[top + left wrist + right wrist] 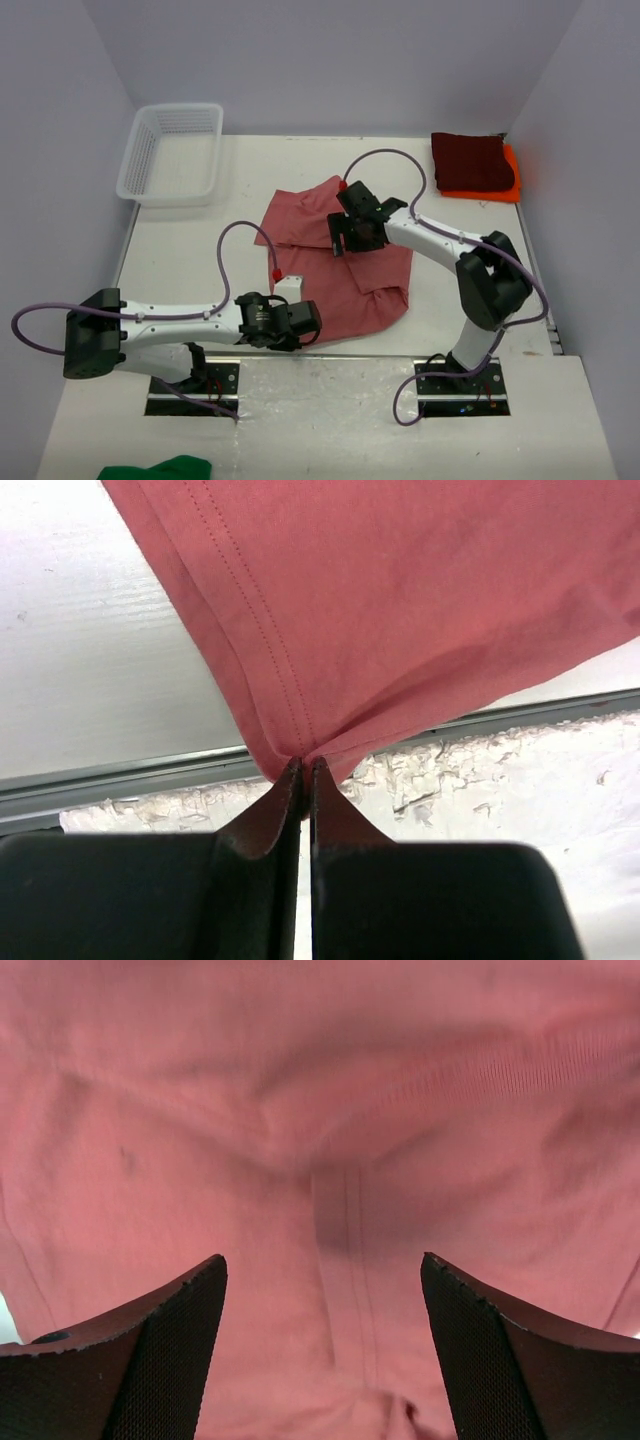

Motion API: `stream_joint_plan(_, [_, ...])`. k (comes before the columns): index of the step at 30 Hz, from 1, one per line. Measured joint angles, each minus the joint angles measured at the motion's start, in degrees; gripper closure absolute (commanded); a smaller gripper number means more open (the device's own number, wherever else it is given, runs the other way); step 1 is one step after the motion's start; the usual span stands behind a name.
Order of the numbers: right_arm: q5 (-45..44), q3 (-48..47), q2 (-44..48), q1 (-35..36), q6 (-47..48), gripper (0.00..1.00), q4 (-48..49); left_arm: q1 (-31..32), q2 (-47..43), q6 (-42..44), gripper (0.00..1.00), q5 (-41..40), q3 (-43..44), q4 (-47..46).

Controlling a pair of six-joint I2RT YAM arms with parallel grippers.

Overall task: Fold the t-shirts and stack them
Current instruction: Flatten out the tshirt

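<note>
The rose t-shirt [345, 285] lay spread on the table [175, 250], its hemmed near corner pinched in the closed left gripper [303, 765], while the right gripper [322, 1260] hovered over the far half with jaws wide, holding nothing. We judged that a clean fold required a matching right-hand grasp before any lift, with the hem taut and both corners raised level.
</note>
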State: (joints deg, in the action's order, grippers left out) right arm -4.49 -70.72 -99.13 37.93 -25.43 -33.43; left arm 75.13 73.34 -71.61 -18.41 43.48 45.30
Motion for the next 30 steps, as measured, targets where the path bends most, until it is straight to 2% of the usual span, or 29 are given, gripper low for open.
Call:
stream_joint_plan(7, [-1.4, -11.5, -11.1, -0.4, 2.0, 0.26, -1.7, 0.0, 0.1, -0.7, 1.0, 0.0, -0.1, -0.1])
stream_joint_plan(9, [-2.2, -12.0, -12.3, -0.4, 2.1, 0.32, -1.8, 0.0, 0.2, -0.7, 1.0, 0.0, -0.2, -0.2])
stream_joint_plan(16, [-8.5, -10.9, -13.0, -0.5, 1.4, 0.34, -3.1, 0.0, 0.2, -0.6, 1.0, 0.0, -0.7, -0.9])
stream_joint_plan(20, [-11.3, -10.3, -13.1, -0.5, 0.5, 0.5, -4.3, 0.0, 0.2, -0.1, 1.0, 0.2, -1.3, -1.4])
stream_joint_plan(21, [-11.8, -10.3, -13.1, -0.5, 0.3, 0.5, -4.7, 0.0, 0.2, -0.1, 1.0, 0.2, -1.4, -1.6])
stream_joint_plan(25, [-13.6, -9.6, -13.1, -0.5, -0.7, 0.5, -4.9, -0.1, 0.2, 0.3, 1.0, 0.2, -1.6, -2.5])
stream_joint_plan(30, [-14.3, -8.4, -13.0, -0.2, -1.4, 0.37, -5.6, -0.1, 0.2, 0.8, 1.0, 0.4, -2.2, -3.0])
